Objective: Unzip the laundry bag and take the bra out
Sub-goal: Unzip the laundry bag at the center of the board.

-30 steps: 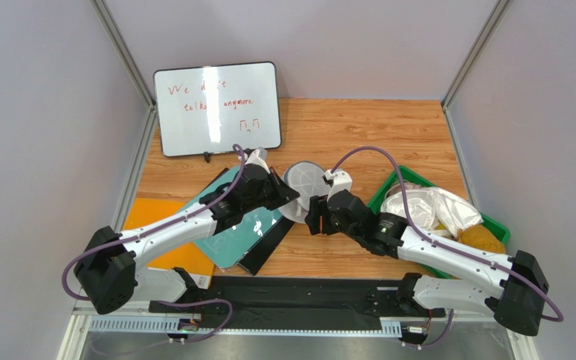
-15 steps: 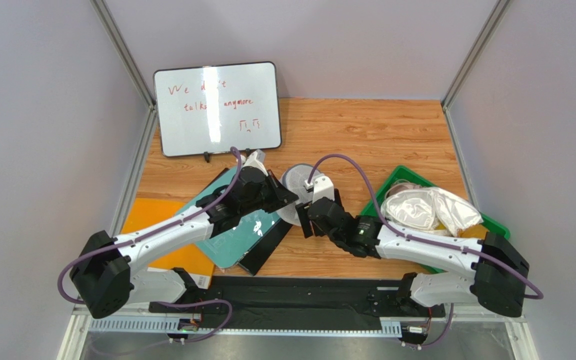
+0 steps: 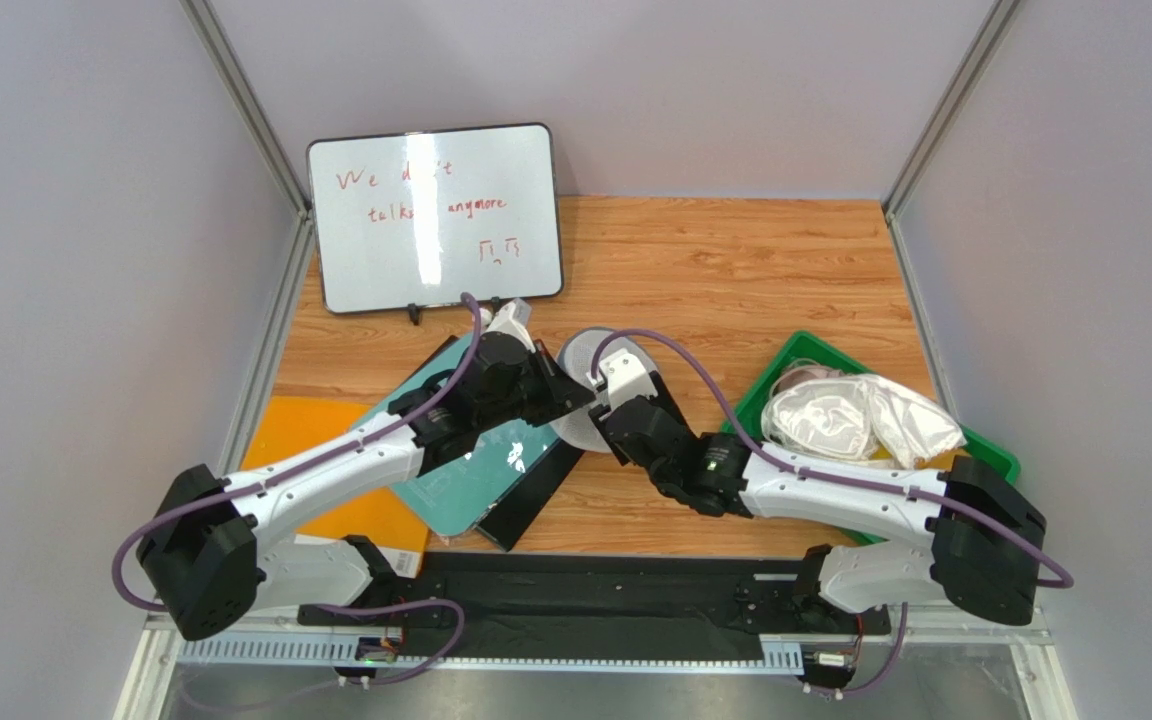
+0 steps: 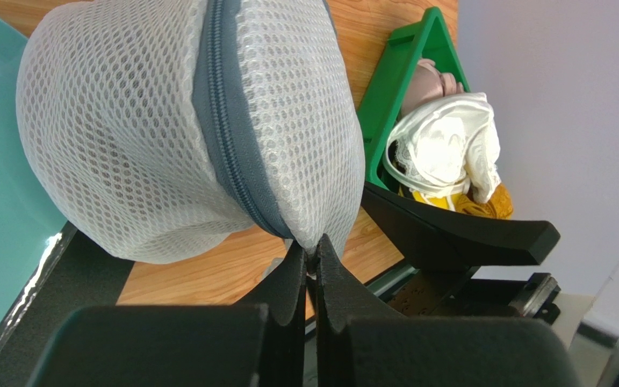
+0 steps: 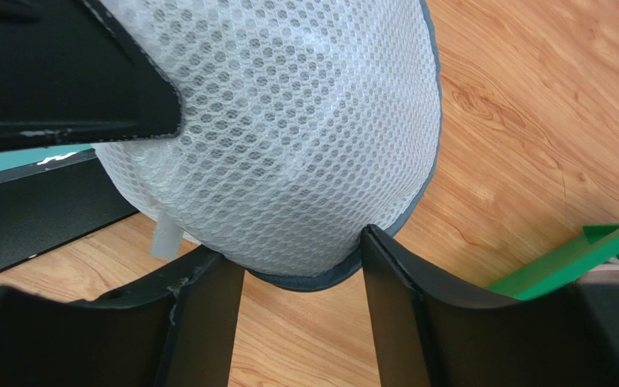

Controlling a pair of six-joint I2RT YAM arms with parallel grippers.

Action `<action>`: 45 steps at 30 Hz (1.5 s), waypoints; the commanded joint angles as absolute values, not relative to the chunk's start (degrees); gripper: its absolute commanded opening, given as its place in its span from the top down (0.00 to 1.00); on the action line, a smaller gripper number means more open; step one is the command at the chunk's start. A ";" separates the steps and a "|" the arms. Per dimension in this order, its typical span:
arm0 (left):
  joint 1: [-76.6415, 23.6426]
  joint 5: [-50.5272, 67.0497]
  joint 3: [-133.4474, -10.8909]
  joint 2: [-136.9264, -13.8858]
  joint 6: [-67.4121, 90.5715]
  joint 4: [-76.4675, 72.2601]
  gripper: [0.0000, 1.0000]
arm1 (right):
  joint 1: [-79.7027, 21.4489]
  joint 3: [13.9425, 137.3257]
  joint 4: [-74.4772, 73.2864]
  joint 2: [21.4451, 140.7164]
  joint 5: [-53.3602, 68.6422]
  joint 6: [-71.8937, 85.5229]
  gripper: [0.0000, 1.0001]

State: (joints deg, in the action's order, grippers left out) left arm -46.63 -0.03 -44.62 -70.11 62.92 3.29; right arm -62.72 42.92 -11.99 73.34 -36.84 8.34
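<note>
1. At the centre of the wooden counter [image 3: 717, 270], the laundry bag [image 3: 591, 365] is caught between the two arms, its near edge above the rim of a teal panel [image 3: 462, 473].
2. The round white mesh pouch stands on edge and is tipped, with one flat round face angled up toward the far end of the counter. As a squat drum it has no marked long axis.
3. From the left wrist, the grey-blue zip [image 4: 228, 137] runs down the middle of the bulging mesh, from the top of the view to the fingertips below.
4. The left gripper [image 4: 309, 256] is closed tight, pinching the bag's edge where the zip line ends.
5. The right gripper [image 5: 301, 266] has its jaws apart. The pouch's lower rim dips between them and the right-hand finger [image 5: 393, 282] touches the grey-blue trim. No squeeze on the mesh shows.
6. The pouch's contents cannot be made out through the mesh.
7. To the right sits a green plastic bin [image 3: 770, 375] holding a bundled white cloth [image 3: 853, 413]. A whiteboard [image 3: 435, 218] with red writing stands at the far left.
</note>
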 commanded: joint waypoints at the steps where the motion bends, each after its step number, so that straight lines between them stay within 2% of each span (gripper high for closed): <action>1: -47.37 4.75 -45.53 -68.21 58.80 10.45 1.00 | -62.40 43.33 -1.85 69.88 -36.57 0.37 0.47; 4: -47.37 6.06 -44.91 -67.42 58.10 10.72 1.00 | -62.05 41.93 -0.53 68.03 -33.14 -3.24 0.53; 7: -47.29 8.17 -44.30 -66.97 57.13 10.64 1.00 | -61.09 40.52 2.02 66.54 -29.89 -4.83 0.65; 10: -47.29 10.54 -43.77 -66.71 55.64 10.20 1.00 | -59.07 39.99 2.55 64.25 -23.48 -6.15 0.80; 11: -47.29 11.07 -43.77 -66.62 54.33 10.11 0.98 | -58.28 40.16 1.59 63.29 -20.68 -6.76 0.92; 12: -47.37 11.68 -43.68 -66.36 53.62 10.11 0.90 | -57.92 40.60 0.54 62.85 -19.61 -6.85 0.99; 14: -47.37 11.34 -43.68 -65.13 51.43 10.98 0.76 | -56.44 43.06 -5.41 61.79 -14.97 -6.51 1.00; 15: -47.29 10.64 -43.77 -63.73 50.72 11.77 0.49 | -55.99 43.85 -7.45 61.35 -13.55 -6.16 1.00; 17: -47.29 10.20 -43.59 -62.15 48.62 11.87 0.22 | -54.68 45.79 -12.47 60.04 -9.17 -4.84 1.00; 19: -47.37 10.11 -43.94 -60.22 45.73 11.78 0.15 | -53.97 46.84 -15.62 58.89 -6.43 -3.96 1.00; 33: -47.29 13.09 -48.52 -52.13 14.43 13.89 0.16 | -53.88 51.77 -29.70 58.62 5.98 -3.78 1.00; 39: -47.29 20.03 -47.11 -53.16 5.12 8.71 0.14 | -53.88 52.56 -31.11 58.53 9.93 -4.04 1.00; 45: -47.29 26.89 -43.15 -54.31 2.99 -1.04 0.12 | -53.35 53.35 -32.70 58.71 12.48 -4.13 1.00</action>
